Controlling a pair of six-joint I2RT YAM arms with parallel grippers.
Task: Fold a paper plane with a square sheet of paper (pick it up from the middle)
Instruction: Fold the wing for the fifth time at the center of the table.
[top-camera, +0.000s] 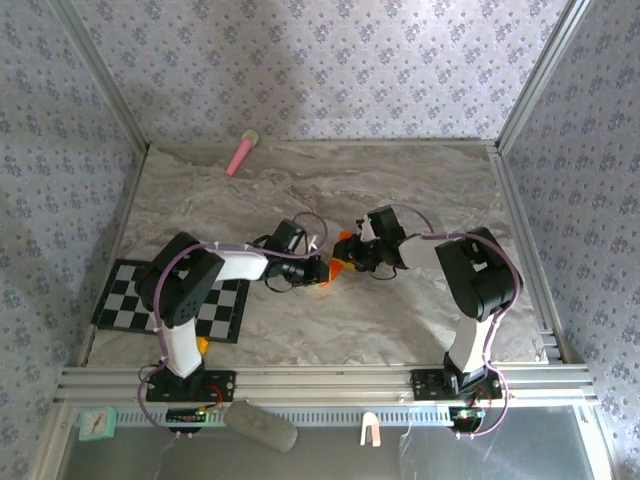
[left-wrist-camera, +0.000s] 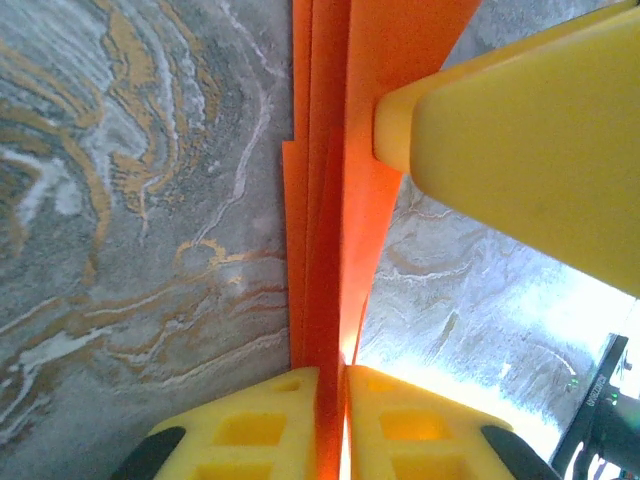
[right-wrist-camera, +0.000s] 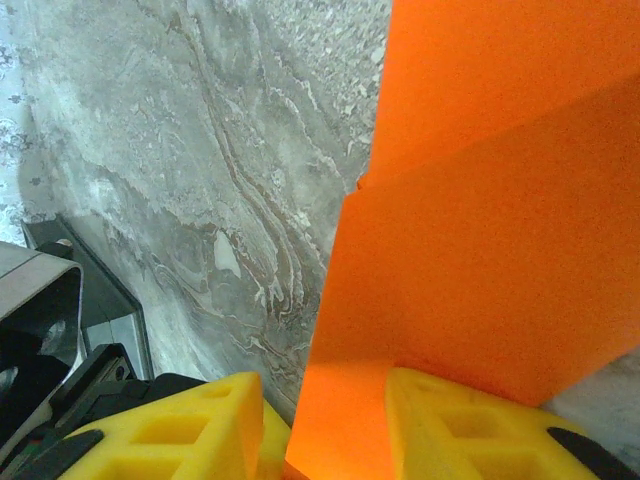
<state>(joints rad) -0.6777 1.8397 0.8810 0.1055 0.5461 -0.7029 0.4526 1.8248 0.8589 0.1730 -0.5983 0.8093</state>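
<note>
Mid-fold step. Orange paper (left-wrist-camera: 325, 200) between both grippers over middle of marble table (top-camera: 400, 190), already creased into several stacked layers, standing edge-on in left wrist view. Left gripper (left-wrist-camera: 333, 385) clenched on paper's folded edge, fingers nearly touching. Right gripper (right-wrist-camera: 325, 385) has paper between its fingers, jaws partly apart; whether its grip is firm, cannot tell. Judgement: plane not finished, no dart shape visible. Next move likely needs one side pinned while other presses or turns flap. Thin layers may slip, skewing crease.
</note>
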